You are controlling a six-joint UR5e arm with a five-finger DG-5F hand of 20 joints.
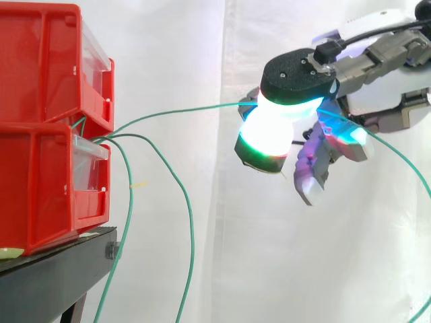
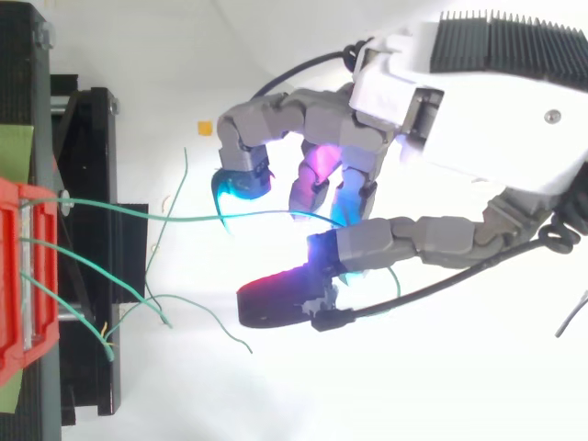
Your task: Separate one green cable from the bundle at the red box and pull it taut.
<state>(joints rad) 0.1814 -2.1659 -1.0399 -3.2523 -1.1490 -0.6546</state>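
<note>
Several thin green cables come out between the two stacked red bins at the left. One green cable arcs from the bins across to my hand on the right. It passes between the glowing thumb pad and the curled fingers, then trails down to the right. In the top view this cable runs from the bin edge to the fingertips. The hand is still partly open around it, well away from the bins. The cable bows gently along its span.
Two other green cables hang loose from the bins down past the black stand. In the top view their loose ends spread over the white floor. A white curtain hangs behind.
</note>
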